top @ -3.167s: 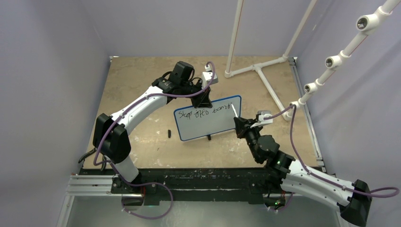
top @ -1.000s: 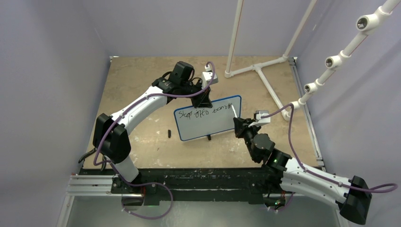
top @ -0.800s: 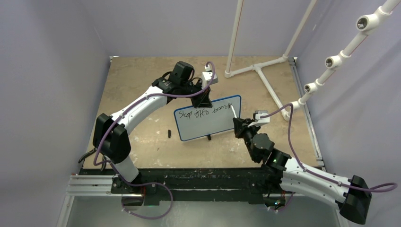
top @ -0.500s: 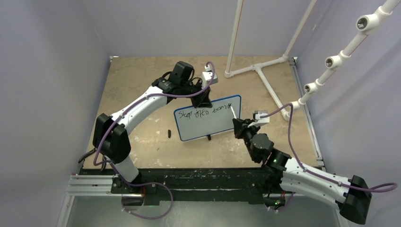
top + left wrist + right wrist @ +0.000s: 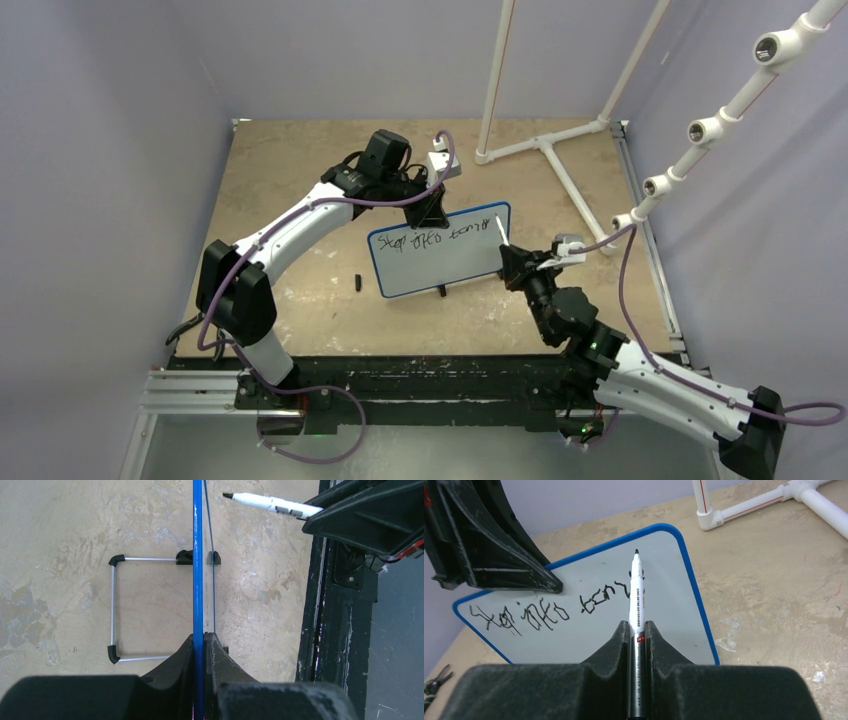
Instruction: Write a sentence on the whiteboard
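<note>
- Pale lilac walls close in a tan, scuffed tabletop [image 5: 300, 180], with a white pipe frame [image 5: 545, 145] standing at the upper right of the overhead view.
- The whiteboard [image 5: 440, 265] stands on its edge in the middle of that view. The left wrist view sees it edge-on, with a wire stand [image 5: 114, 609] behind it.
- The sentence [image 5: 435, 238] runs as one scribbled line along the upper part of the board. Its last word has gained a new stroke in the past few seconds.
- The marker [image 5: 634, 595] has shifted. Its tip was by the end of the last word half a second ago and now points at the board's upper right corner. In the left wrist view a clear gap shows between tip and board face.
- The right fingers [image 5: 614, 645] are clamped narrowly on the marker barrel, and that wrist has swung rightward.
- The left fingers [image 5: 177, 660] pinch the board's top rim and have not moved.
- Judgement: the pen is lifted, either between strokes or because the line has run out of room.
- A small black piece [image 5: 357, 282], perhaps a cap, lies left of the board.
</note>
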Available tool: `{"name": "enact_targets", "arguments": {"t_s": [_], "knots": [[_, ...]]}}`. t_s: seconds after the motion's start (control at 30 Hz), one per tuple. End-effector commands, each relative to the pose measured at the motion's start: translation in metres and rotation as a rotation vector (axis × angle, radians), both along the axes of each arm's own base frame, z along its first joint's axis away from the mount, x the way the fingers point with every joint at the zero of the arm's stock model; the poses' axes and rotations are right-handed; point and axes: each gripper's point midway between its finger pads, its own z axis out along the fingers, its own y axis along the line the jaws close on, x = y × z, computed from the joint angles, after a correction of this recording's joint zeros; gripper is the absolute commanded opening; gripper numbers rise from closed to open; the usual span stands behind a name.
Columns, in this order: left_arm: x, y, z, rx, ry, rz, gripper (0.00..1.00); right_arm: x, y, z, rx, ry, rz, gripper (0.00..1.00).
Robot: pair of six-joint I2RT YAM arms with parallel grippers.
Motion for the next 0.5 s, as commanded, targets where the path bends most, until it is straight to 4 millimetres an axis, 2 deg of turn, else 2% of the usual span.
{"name": "enact_targets", "arguments": {"t_s": [0.0,0.47], "knots": [[-0.0181,0.0058,-0.0126,0.036,0.050,-0.037,0.00,0.0051,0.0026,0.0107,-0.019,-0.024,-0.008,0.00],[-0.0191,0.0056,-0.0114,0.033,0.049,-0.040,0.00,0.0111,0.0065,0.0032,-0.047,-0.007,-0.026,0.00]]}}
